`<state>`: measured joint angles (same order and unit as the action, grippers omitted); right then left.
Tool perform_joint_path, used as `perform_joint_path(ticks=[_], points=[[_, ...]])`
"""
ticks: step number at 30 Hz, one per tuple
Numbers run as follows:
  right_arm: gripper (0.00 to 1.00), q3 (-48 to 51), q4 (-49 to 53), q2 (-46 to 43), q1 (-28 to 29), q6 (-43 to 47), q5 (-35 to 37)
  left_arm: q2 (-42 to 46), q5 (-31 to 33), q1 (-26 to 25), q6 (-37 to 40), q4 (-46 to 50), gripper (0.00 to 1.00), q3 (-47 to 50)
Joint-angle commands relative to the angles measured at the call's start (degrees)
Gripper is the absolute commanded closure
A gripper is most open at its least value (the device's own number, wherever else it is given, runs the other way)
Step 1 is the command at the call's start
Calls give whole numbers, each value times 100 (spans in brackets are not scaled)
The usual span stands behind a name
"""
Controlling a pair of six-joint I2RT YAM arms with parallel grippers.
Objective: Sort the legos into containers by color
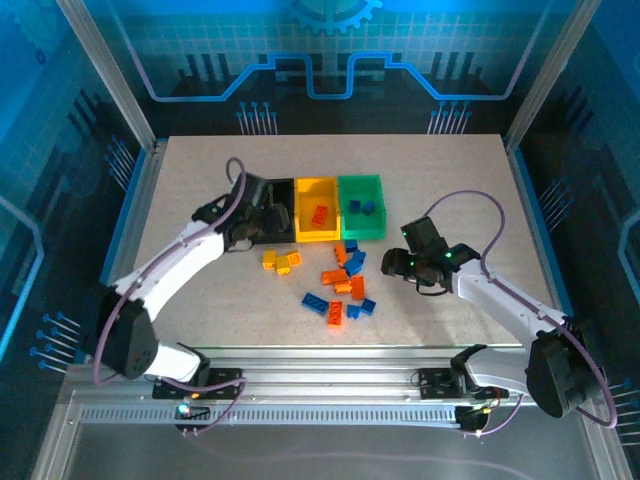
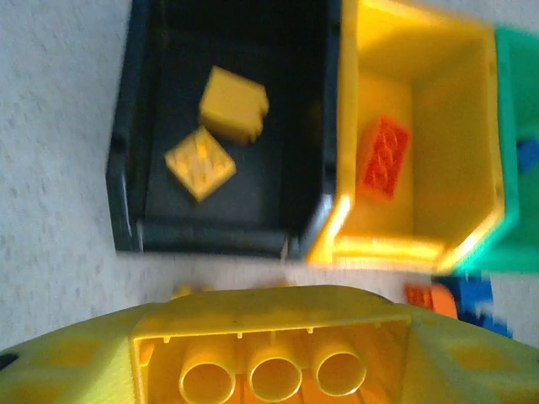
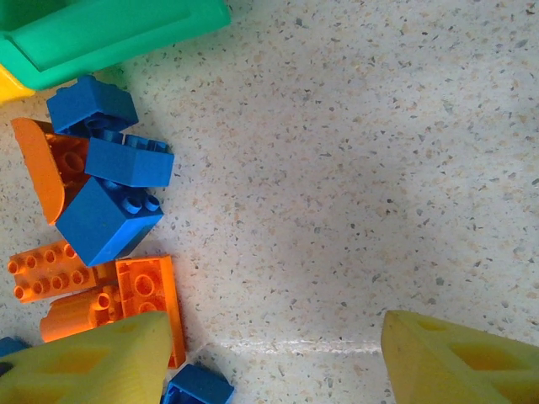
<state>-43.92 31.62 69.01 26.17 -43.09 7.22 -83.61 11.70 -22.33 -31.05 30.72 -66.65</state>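
Three containers stand in a row: a black bin with two yellow legos, a yellow bin with an orange-red lego, and a green bin with blue legos. My left gripper is shut on a yellow lego, its hollow underside towards the camera, just in front of the black bin's near wall. In the top view the left gripper hides part of the black bin. Loose orange and blue legos and yellow ones lie in front of the bins. My right gripper is open over bare table, right of the pile.
Blue legos and orange legos lie close to the right gripper's left finger. A corner of the green bin is ahead of it. A metal rail runs along the table's near edge, and frame posts stand at the sides.
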Motion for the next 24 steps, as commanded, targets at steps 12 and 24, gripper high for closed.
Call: perform_joint_path(ticks=[12, 24], points=[[30, -11, 29, -128, -95, 5, -69, -2715, 384, 416, 470, 579, 26, -2482], [34, -119, -266, 166, 17, 465, -858, -1121, -906, 245, 72, -123, 1, -1597]])
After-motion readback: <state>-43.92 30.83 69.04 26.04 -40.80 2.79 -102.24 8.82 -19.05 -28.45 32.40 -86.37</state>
